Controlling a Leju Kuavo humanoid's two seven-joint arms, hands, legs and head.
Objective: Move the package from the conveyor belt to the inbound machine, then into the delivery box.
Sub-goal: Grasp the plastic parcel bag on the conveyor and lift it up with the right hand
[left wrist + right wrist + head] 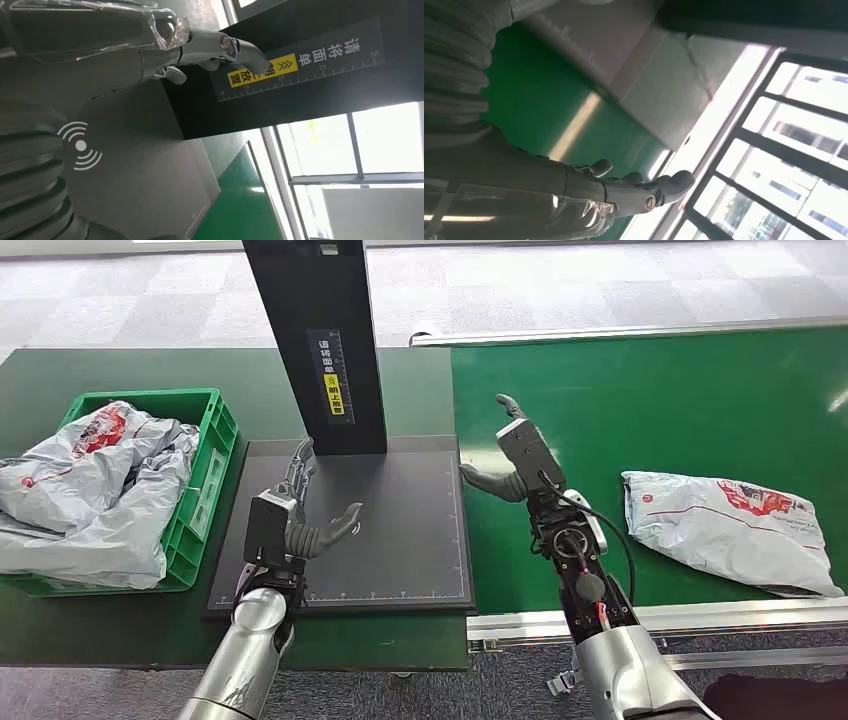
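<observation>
Head view: package [728,529] lies flat on the green conveyor belt [650,410], well off to the right, nothing touching it. Right hand [515,462] hovers over the belt's left edge beside the inbound machine [345,530], fingers spread, empty. Left hand [296,520] sits above the machine's dark plate, fingers apart, empty too. Delivery box [205,480] at far left is already heaped with bags. Risks, my guess: limp, slick bag could slide or fold out of a one-sided grasp; a low carry could snag the plate edge or the upright post [315,340]; the heaped box may spill it.
</observation>
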